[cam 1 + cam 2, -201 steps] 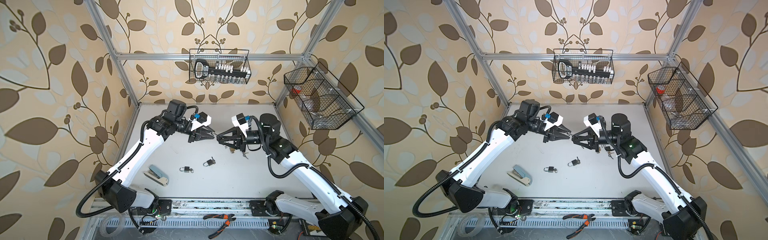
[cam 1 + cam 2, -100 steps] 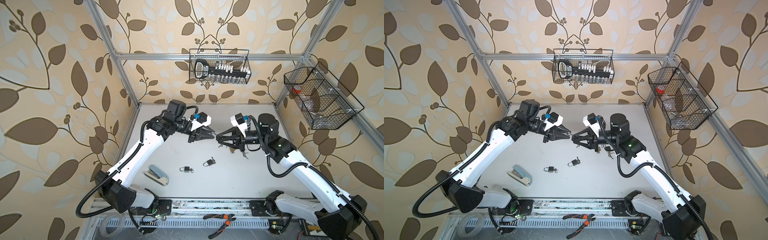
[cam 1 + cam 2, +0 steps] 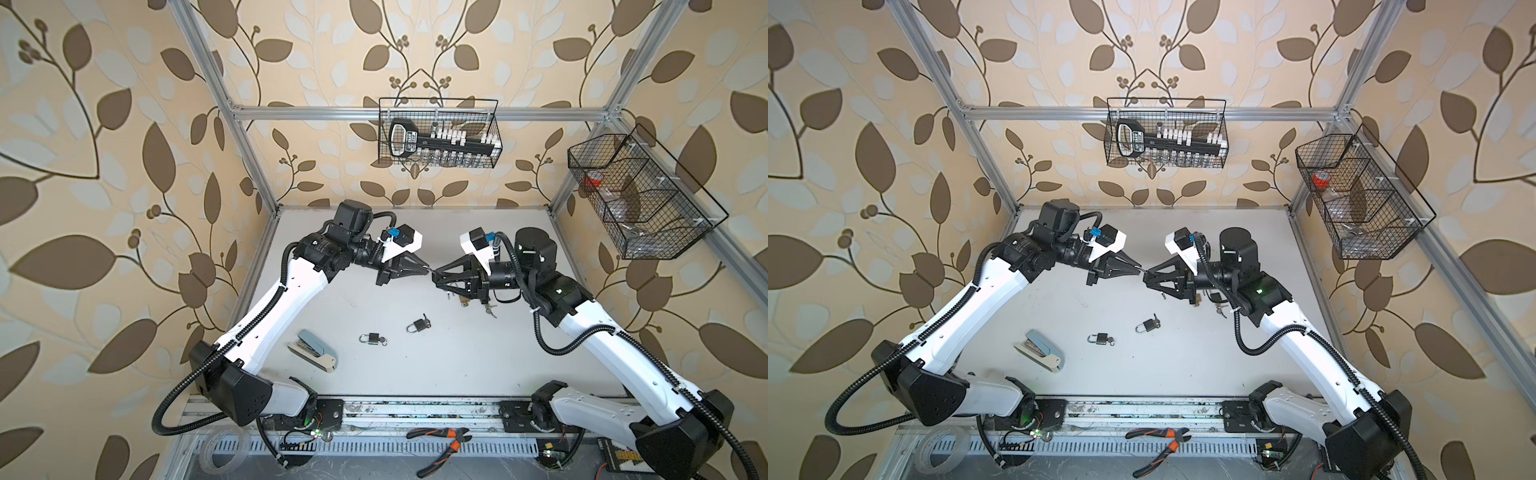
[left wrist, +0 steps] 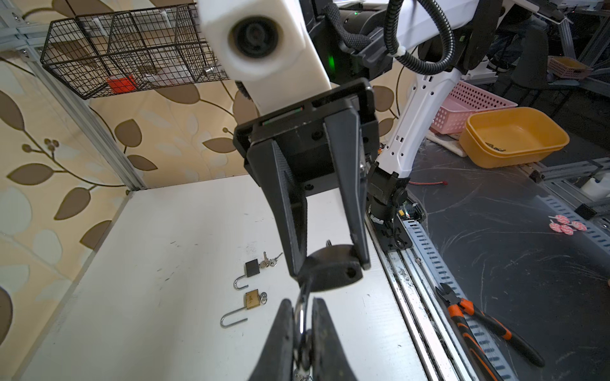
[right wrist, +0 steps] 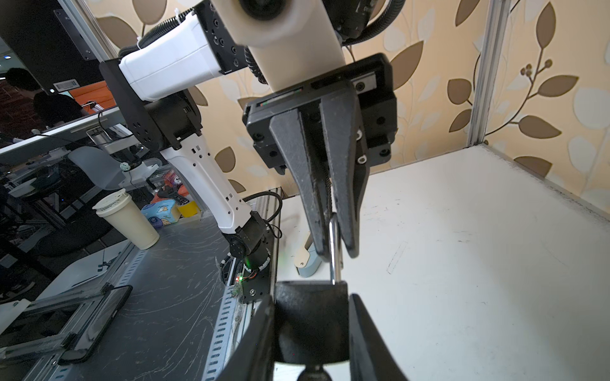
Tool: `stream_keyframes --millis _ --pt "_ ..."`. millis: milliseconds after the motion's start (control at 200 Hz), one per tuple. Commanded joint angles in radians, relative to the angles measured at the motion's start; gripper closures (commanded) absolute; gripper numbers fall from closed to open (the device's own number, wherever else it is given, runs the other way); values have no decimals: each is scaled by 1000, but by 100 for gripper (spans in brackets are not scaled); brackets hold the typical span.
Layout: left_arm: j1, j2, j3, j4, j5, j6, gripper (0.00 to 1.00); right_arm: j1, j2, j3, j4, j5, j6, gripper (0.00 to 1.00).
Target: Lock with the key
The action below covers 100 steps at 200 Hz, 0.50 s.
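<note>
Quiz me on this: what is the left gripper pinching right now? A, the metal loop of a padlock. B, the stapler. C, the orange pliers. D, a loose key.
A: in the right wrist view the left gripper is closed on the metal loop that rises from the black padlock, whose body the right gripper holds.

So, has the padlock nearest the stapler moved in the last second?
No. The padlock lies right of the stapler, with the same gap as before.
</note>
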Motion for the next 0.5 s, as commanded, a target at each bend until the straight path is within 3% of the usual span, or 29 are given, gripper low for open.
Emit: stream_keyframes --millis 0,50,320,385,445,495 --pt "-5 -40 -4 14 36 27 93 1 1 -11 -9 45 -18 100" --pt "-5 -41 -7 26 41 13 100 0 -2 -11 -8 55 -19 100" --pt "-5 -53 -41 143 66 -134 100 0 -17 -2 21 120 -5 100" --pt "-6 -61 -56 211 67 -228 100 0 -37 -6 43 164 6 85" --pt "-5 -69 -66 277 68 -327 100 0 -65 -16 73 230 20 64" --pt "-5 -74 -69 321 64 -411 100 0 -95 -33 108 295 44 58"
